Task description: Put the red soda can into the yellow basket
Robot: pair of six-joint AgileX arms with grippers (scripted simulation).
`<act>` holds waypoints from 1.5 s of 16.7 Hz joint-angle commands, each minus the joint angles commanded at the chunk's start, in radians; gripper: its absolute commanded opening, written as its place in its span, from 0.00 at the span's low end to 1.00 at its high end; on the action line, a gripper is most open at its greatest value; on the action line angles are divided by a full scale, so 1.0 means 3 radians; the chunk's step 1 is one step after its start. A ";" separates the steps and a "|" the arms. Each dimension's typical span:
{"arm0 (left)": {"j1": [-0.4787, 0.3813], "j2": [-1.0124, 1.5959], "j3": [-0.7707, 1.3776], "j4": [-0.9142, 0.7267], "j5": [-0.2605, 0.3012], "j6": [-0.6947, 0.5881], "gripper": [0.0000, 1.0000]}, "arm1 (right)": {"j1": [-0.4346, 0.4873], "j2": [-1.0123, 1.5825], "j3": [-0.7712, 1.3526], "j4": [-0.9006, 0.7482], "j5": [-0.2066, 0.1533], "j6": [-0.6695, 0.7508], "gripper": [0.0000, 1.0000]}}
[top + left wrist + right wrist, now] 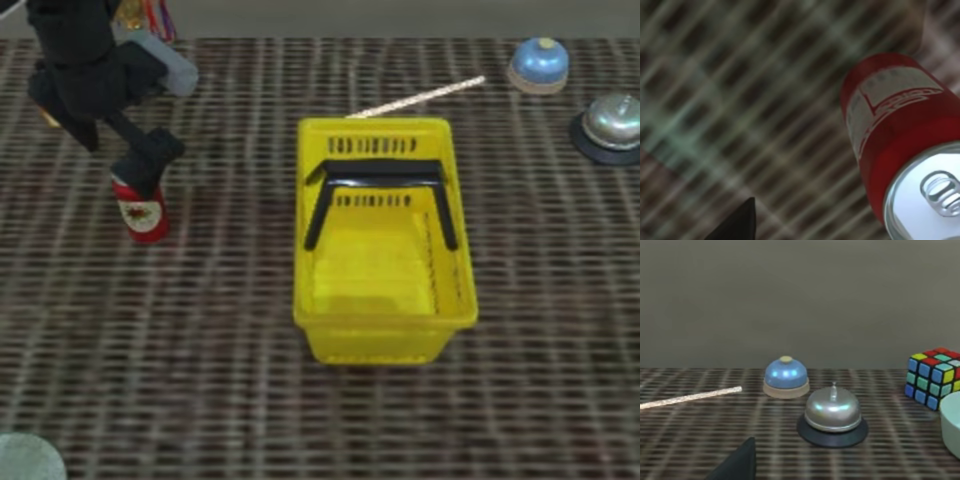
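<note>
The left gripper (pixel 148 165) sits right over the top of the red soda can (pixel 143 212) at the far left of the table, but I cannot tell whether its fingers have closed on the can or how wide they stand. The can is upright on the woven mat, well apart from the yellow basket (pixel 452 300) at the table's middle, whose black handles (pixel 380 172) are folded across it. At the far right stand a blue bell (pixel 539 63) and a silver bell (pixel 612 122), with a thin stick (pixel 418 98) behind the basket; the right arm is out of the top view.
</note>
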 joint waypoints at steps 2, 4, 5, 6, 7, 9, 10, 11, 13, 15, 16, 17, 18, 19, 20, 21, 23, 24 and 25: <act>0.0000 0.0000 0.0000 0.0000 0.0000 0.0000 1.00 | 0.0000 0.0000 0.0000 0.0000 0.0000 0.0000 1.00; 0.0019 -0.0006 -0.0009 0.0007 -0.0001 -0.0004 1.00 | 0.0000 0.0000 0.0000 0.0000 0.0000 0.0000 1.00; 0.0016 -0.0005 -0.0021 0.0019 -0.0001 0.0000 1.00 | 0.0000 0.0000 0.0000 0.0000 0.0000 0.0000 1.00; 0.0008 0.0000 -0.0066 0.0066 0.0000 0.0006 1.00 | 0.0000 0.0000 0.0000 0.0000 0.0000 0.0000 1.00; 0.0006 0.0009 -0.0135 0.0144 0.0000 0.0007 1.00 | 0.0000 0.0000 0.0000 0.0000 0.0000 0.0000 1.00; 0.0006 0.0037 -0.0306 0.0348 0.0000 0.0005 1.00 | 0.0000 0.0000 0.0000 0.0000 0.0000 0.0000 1.00; 0.0005 0.0052 -0.0394 0.0457 0.0001 0.0004 1.00 | 0.0000 0.0000 0.0000 0.0000 0.0000 0.0000 1.00; 0.0004 0.0065 -0.0467 0.0542 0.0001 0.0004 1.00 | 0.0000 0.0000 0.0000 0.0000 0.0000 0.0000 1.00; 0.0004 0.0080 -0.0528 0.0608 0.0001 0.0005 1.00 | 0.0000 0.0000 0.0000 0.0000 0.0000 0.0000 1.00; 0.0004 0.0080 -0.0528 0.0608 0.0001 0.0005 1.00 | 0.0000 0.0000 0.0000 0.0000 0.0000 0.0000 1.00; 0.0004 0.0080 -0.0528 0.0608 0.0001 0.0005 1.00 | 0.0000 0.0000 0.0000 0.0000 0.0000 0.0000 1.00; 0.0004 0.0080 -0.0528 0.0608 0.0001 0.0005 0.92 | 0.0000 0.0000 0.0000 0.0000 0.0000 0.0000 1.00; 0.0004 0.0080 -0.0528 0.0608 0.0001 0.0005 0.85 | 0.0000 0.0000 0.0000 0.0000 0.0000 0.0000 1.00; 0.0004 0.0080 -0.0528 0.0608 0.0001 0.0005 0.77 | 0.0000 0.0000 0.0000 0.0000 0.0000 0.0000 1.00; 0.0004 0.0080 -0.0528 0.0608 0.0001 0.0005 0.70 | 0.0000 0.0000 0.0000 0.0000 0.0000 0.0000 1.00; 0.0004 0.0080 -0.0528 0.0608 0.0001 0.0005 0.62 | 0.0000 0.0000 0.0000 0.0000 0.0000 0.0000 1.00; 0.0004 0.0080 -0.0528 0.0608 0.0001 0.0005 0.47 | 0.0000 0.0000 0.0000 0.0000 0.0000 0.0000 1.00; 0.0004 0.0080 -0.0528 0.0608 0.0001 0.0005 0.40 | 0.0000 0.0000 0.0000 0.0000 0.0000 0.0000 1.00; 0.0004 0.0080 -0.0528 0.0608 0.0001 0.0005 0.32 | 0.0000 0.0000 0.0000 0.0000 0.0000 0.0000 1.00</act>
